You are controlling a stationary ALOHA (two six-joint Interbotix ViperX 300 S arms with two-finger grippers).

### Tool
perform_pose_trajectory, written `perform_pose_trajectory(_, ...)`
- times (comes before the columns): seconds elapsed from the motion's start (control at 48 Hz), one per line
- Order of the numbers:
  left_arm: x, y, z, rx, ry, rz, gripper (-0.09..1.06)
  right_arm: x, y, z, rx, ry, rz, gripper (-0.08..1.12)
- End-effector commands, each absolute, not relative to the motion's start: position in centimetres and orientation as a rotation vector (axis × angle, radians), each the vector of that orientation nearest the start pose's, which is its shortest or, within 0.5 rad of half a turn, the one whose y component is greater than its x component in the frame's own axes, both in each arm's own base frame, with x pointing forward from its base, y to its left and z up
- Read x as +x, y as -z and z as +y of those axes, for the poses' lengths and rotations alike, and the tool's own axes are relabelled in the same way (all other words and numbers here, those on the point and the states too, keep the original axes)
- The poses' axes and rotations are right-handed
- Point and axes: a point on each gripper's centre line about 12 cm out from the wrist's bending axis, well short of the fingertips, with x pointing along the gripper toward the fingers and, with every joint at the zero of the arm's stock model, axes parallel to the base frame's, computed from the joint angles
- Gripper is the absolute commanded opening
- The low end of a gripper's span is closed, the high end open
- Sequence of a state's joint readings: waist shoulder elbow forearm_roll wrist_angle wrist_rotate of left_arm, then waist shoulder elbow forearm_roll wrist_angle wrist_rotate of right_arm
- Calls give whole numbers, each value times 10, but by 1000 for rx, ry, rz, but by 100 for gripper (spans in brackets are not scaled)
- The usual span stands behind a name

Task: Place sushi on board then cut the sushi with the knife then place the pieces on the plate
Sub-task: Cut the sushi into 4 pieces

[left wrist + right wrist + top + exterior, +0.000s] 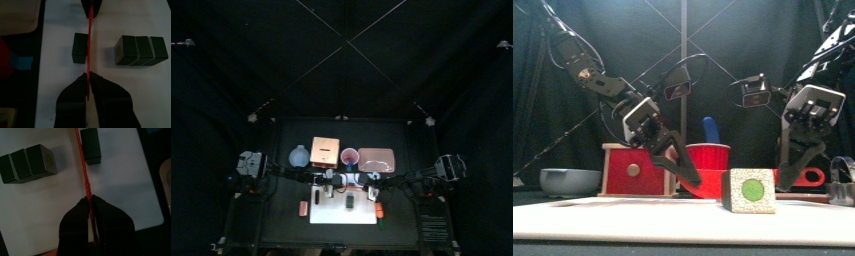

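Both left gripper (87, 75) and right gripper (87, 198) jaws are clenching thin red toy knife (87, 45), blade sitting between dark green sushi piece (79, 47) and three-piece block (140, 50) on white cutting board (133, 95)

Red plastic toy knife (88, 45); dark green block sushi roll (140, 50), speckled end, green centre; white flat cutting board (57, 90).

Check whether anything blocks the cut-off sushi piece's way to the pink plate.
Nothing visible does: only bare white board and a strip of dark table show between the single sushi piece and the pink plate. The red knife, held by the left claw and right claw, lies on its other side, toward the three-block roll.
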State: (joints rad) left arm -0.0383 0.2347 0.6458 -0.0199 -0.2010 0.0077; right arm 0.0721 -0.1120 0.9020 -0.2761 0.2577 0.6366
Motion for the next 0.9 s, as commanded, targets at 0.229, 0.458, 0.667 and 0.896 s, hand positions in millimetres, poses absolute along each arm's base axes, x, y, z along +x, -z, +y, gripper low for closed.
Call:
perform_pose_trajectory(0.229,406,-148,-30,52,84,589,47,299,-169,28,308,152,912,27)
perform_pose_trajectory(0.458,400,-153,-64,78,167,579,47,301,-175,56,340,84,915,27)
perform_pose_trajectory(0.667,401,-144,-81,81,202,599,47,302,-169,72,357,54,946,27)
perform_pose_trajectory(0.896,403,-135,-82,73,199,621,47,304,-161,75,351,57,972,27)
